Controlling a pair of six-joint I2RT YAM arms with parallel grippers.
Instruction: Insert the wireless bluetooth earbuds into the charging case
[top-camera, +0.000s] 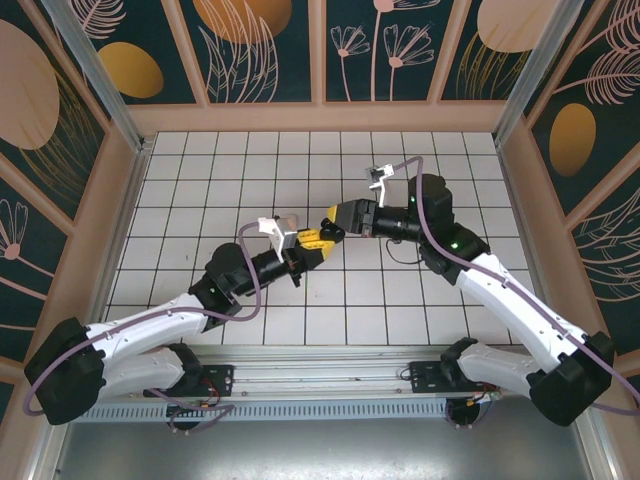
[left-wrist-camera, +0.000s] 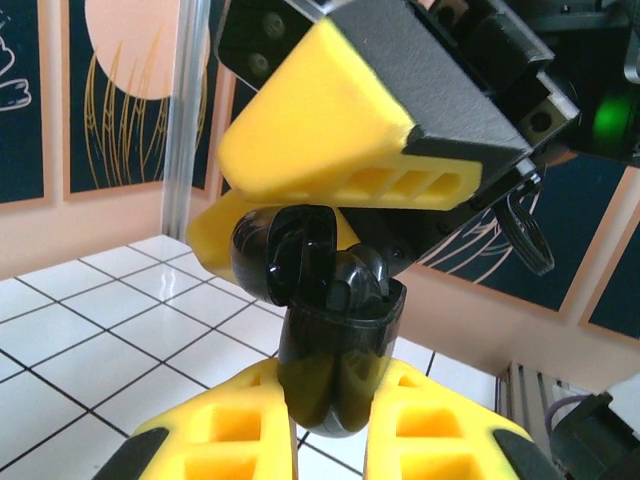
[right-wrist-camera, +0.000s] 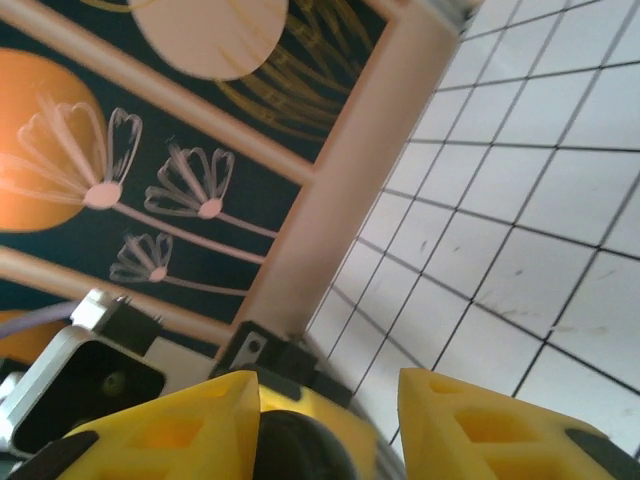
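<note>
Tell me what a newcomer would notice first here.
The two arms meet tip to tip above the middle of the white tiled table. In the left wrist view, the left end effector clamps a glossy black charging case, its lid apparently open. The yellow right end effector looms at the top of the case.

A floor (top-camera: 250, 150) of white square tiles with dark grout lines, faintly scuffed, runs to walls on three sides. The far wall (top-camera: 270, 50), left wall (top-camera: 50, 120) and right wall (top-camera: 590, 140) carry dark teal panels with peach and orange discs and line-drawn flowers and leaves, framed in pale peach strips. Grey metal posts (top-camera: 105, 70) stand at the far corners. A grey slotted rail (top-camera: 330, 411) lines the near edge. The light is even and soft.
</note>
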